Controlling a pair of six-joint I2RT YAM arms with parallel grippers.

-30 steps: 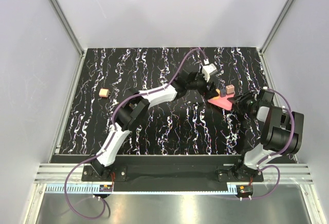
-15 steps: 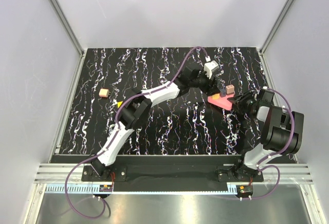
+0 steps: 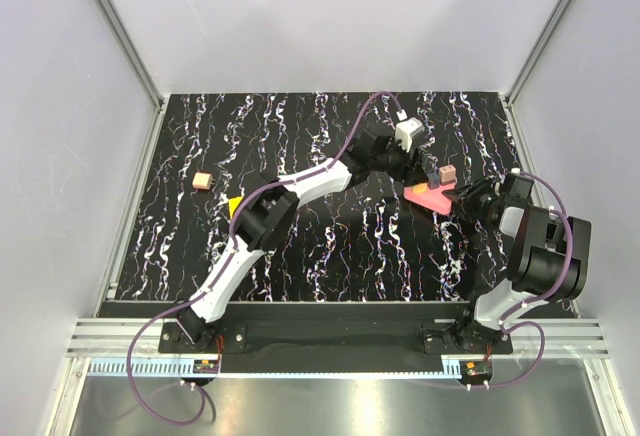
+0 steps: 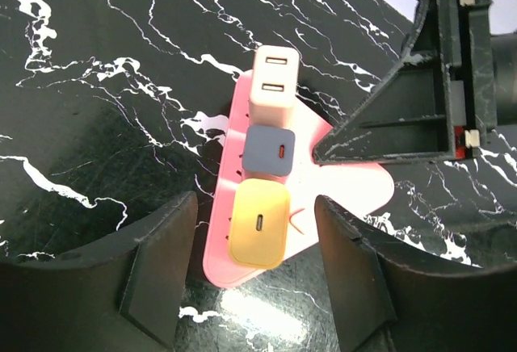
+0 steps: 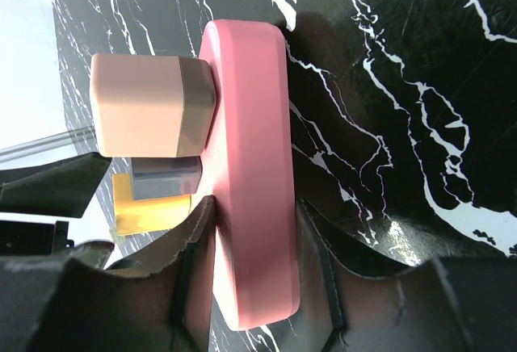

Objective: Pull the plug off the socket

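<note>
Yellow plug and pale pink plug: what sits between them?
On the pink socket, a grey plug sits between the yellow plug and the pale pink plug; the left wrist view shows it.

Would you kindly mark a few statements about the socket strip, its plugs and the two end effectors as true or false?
1. Three plugs sit in the pink socket strip. True.
2. The yellow plug lies between the fingers of the left end effector. True.
3. The left end effector's fingers squeeze the yellow plug. False: a gap shows on each side of it.
4. The right end effector hangs free of the strip. False: its fingers clamp the strip from both sides.
5. The grey plug sits between the beige plug and the yellow one. True.
</note>
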